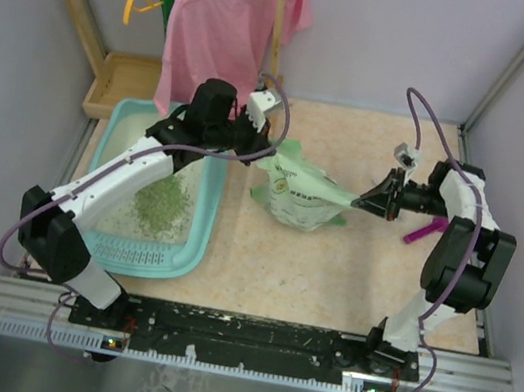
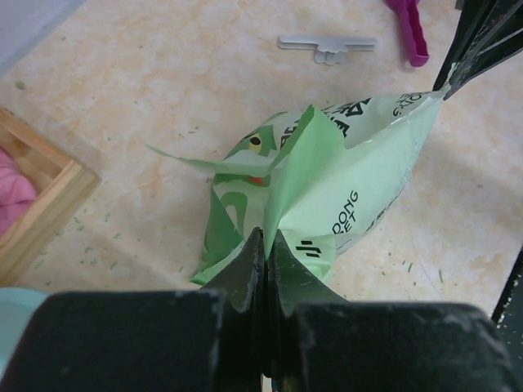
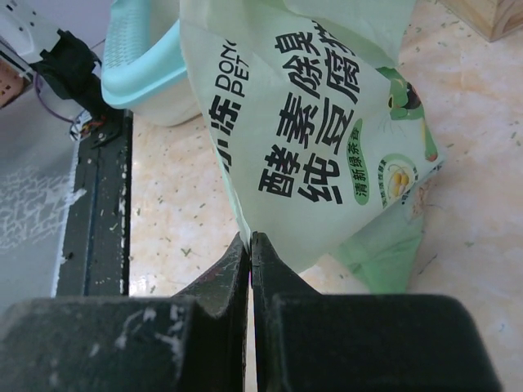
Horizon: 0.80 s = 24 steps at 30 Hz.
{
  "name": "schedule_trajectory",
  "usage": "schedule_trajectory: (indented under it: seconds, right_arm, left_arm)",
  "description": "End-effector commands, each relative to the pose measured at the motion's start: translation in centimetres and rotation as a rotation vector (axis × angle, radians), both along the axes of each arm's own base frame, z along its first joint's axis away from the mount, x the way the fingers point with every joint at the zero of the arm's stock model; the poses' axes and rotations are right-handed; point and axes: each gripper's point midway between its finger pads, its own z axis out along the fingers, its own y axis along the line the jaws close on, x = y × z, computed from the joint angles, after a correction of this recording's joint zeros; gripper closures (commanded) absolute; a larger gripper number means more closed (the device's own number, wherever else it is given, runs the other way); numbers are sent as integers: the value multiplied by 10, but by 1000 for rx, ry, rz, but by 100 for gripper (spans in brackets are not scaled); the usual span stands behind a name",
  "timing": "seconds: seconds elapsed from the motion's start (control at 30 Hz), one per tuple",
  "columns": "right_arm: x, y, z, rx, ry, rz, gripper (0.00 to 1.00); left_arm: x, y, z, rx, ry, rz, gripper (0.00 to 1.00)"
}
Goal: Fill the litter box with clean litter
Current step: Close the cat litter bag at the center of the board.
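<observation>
Speckled tabletop (image 1: 329, 279), left fingers (image 2: 243, 273) and right fingers (image 3: 274, 282) pinching green bag (image 1: 298, 192)

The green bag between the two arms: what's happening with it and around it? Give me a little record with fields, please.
litter box: light-teal tray, left side of the table
litter: green grainy patch covering part of the box's base
bag: pale green printed pouch, just right of the litter box, stretched between both arms
left jaws: shut on a fold of the bag
right jaws: shut on the bag's opposite edge
bag lifted or resting: cannot tell
scoop: magenta, lying on the table near the right arm, not held
</observation>
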Motion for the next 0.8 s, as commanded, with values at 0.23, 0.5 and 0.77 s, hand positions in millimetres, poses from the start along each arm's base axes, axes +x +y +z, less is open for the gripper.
schedule_trajectory:
  seconds: [0.23, 0.5, 0.77]
  right_arm:
    - [-22, -4, 0, -60, 95, -6, 100]
    - [-18, -5, 10, -73, 75, -14, 100]
    - [-16, -6, 4, -48, 77, -19, 100]
  left_arm:
    - [-11, -4, 5, -20, 181, -125, 100]
    - [-26, -20, 47, -109, 119, -275, 57]
    - [-50, 6, 20, -163, 46, -186, 40]
